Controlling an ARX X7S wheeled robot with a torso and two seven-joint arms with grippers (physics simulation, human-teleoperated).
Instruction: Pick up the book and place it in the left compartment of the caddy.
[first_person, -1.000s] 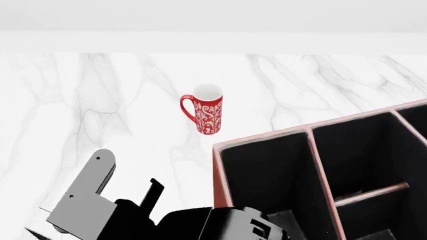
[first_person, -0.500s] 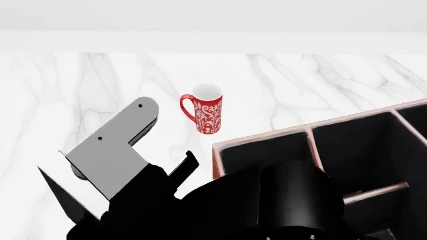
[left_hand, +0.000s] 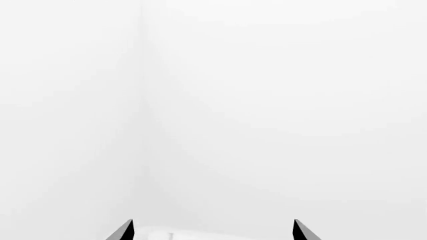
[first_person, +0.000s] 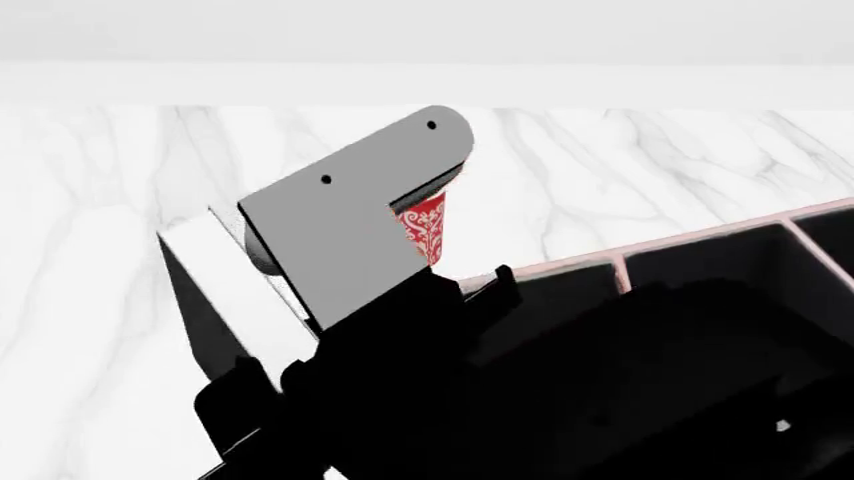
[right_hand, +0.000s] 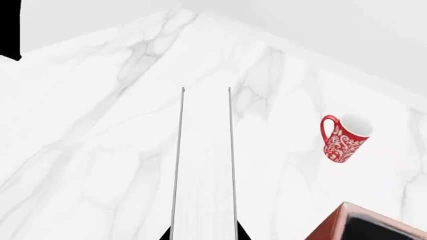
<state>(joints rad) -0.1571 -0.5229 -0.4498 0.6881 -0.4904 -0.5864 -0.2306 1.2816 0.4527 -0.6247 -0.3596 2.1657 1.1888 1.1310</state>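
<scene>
Transport step, by the look of it — book lifted clear of the bench and not yet over its slot.

Nearest in the right wrist view: right gripper (right_hand: 203, 236) clamped on the book (right_hand: 205, 165), jaws showing only as two small black tips either side of the white page edges. Thin dark covers running straight away from the camera, marble bench (right_hand: 93, 125) well below.

In the head view, book (first_person: 200, 300) seen as a white page strip over a black cover, tilted, held up just left of the grey arm bracket (first_person: 347, 230). Beside it, the caddy (first_person: 574, 266) with its pale rim; left compartment (first_person: 561, 292) largely hidden behind the dark arm. Farther back, the red patterned mug (first_person: 427, 228), half covered by the bracket and standing near the caddy's far corner.

Left gripper (left_hand: 212, 235) idle — jaws spread apart, nothing between them, facing blank white wall.

Next, probably: carry the book rightward over the long narrow section, turn it to align with that slot, then lower between rim and divider before letting go. Worth watching the mug and the near rim for a clip on the way across.
</scene>
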